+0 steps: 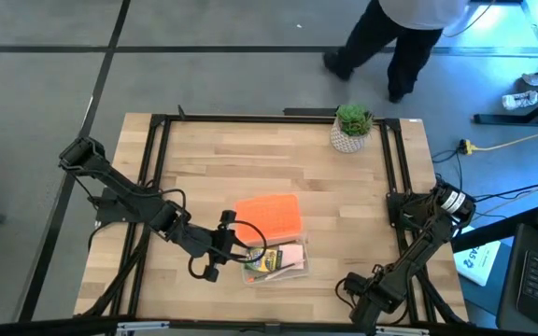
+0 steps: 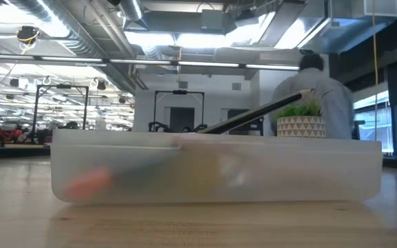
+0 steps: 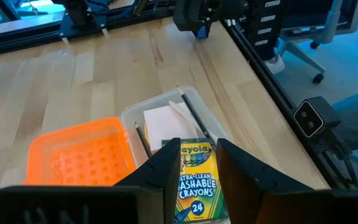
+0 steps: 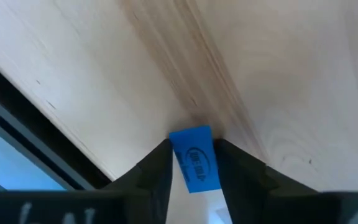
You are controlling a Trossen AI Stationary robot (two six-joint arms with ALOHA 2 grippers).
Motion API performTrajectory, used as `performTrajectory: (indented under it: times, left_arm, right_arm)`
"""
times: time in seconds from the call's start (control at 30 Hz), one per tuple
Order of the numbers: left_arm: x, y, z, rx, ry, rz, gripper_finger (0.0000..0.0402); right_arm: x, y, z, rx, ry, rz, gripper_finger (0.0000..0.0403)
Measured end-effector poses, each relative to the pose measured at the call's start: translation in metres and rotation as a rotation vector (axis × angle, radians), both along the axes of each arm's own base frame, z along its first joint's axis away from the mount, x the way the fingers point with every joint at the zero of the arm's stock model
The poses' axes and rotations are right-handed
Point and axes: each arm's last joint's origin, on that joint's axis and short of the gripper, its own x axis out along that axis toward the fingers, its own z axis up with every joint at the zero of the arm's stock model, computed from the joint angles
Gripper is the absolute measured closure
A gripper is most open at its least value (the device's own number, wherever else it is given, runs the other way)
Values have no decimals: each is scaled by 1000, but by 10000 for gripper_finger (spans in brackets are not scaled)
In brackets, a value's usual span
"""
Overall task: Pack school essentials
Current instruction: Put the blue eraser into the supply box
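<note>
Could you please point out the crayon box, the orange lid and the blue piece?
crayon box (image 3: 197, 184): left wrist view, printed front.
orange lid (image 1: 269, 216): high view, its centre.
blue piece (image 4: 195, 157): right wrist view, printed face.

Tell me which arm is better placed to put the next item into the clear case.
Left. Its gripper is empty and right at the clear case; the right gripper, clamping a blue piece, sits off at the table's near right corner.
</note>
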Motion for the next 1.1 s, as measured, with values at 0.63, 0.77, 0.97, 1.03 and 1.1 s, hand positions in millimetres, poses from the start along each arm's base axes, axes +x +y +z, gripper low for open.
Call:
performTrajectory:
  times: [0.63,0.77,0.97,1.03,1.1]
  left_arm:
    - [0,0,0,2,2,-1,305]
    - [0,0,-1,4,6,-1,305]
    - [0,0,-1,4,6,-1,305]
    - [0,0,-1,4,6,-1,305]
    - [0,0,-1,4,6,-1,305]
  right_arm:
    - [16,-4,7,-13,36,-121,318]
    - [21,-4,10,-25,2,-132,319]
    - [27,-9,10,-24,3,-149,319]
    - [30,-11,10,-21,0,-148,319]
    - [33,-14,11,-19,-3,-150,319]
